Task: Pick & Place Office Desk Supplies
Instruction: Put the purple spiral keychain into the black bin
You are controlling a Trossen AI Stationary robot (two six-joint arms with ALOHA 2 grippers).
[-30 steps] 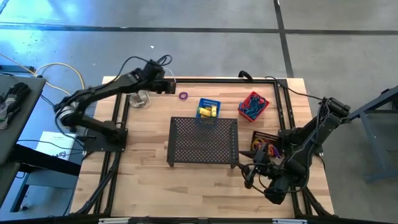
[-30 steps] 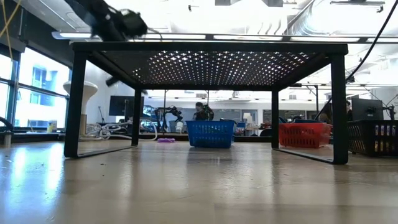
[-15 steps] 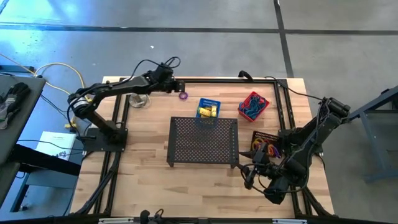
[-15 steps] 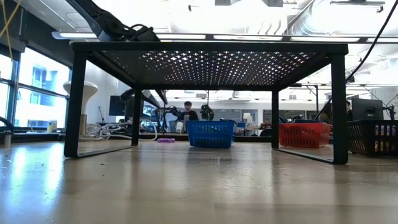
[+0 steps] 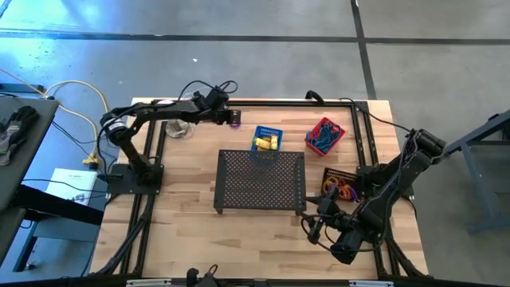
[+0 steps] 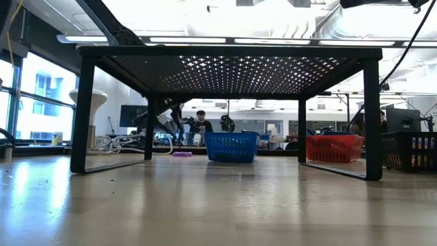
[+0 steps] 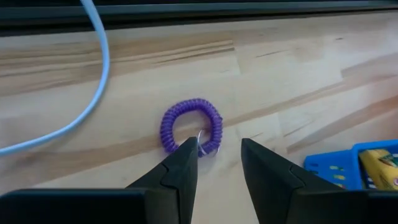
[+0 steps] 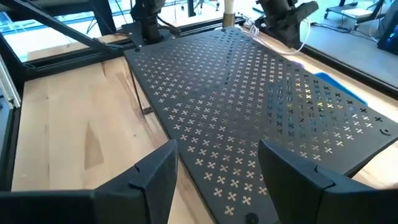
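Note:
A purple coiled ring lies flat on the wood near the table's far edge, also seen as the ring and the ring. My left gripper is open and low over it, slanting down. One fingertip is above the ring's rim, the other hangs above the wood beside the ring. A blue basket holds yellow boxes, a red basket holds blue bands, and a dark basket holds coloured rings. My right gripper is open at the table's near right, touching nothing. My left gripper comes at the purple ring from above, slanting. One fingertip overlaps the ring's nearest edge, but does not touch it. The ring lies flat on the table.
The large black mesh tray stands on legs in the table's middle, right in front of my right gripper. A white round-topped object with a cable sits left of the ring. Black frame rails run along the table's edges.
My left gripper has moved toward the table's right along the far edge and come down over the purple ring. My right arm has shifted slightly toward the near edge. The ring and baskets have stayed where they were.

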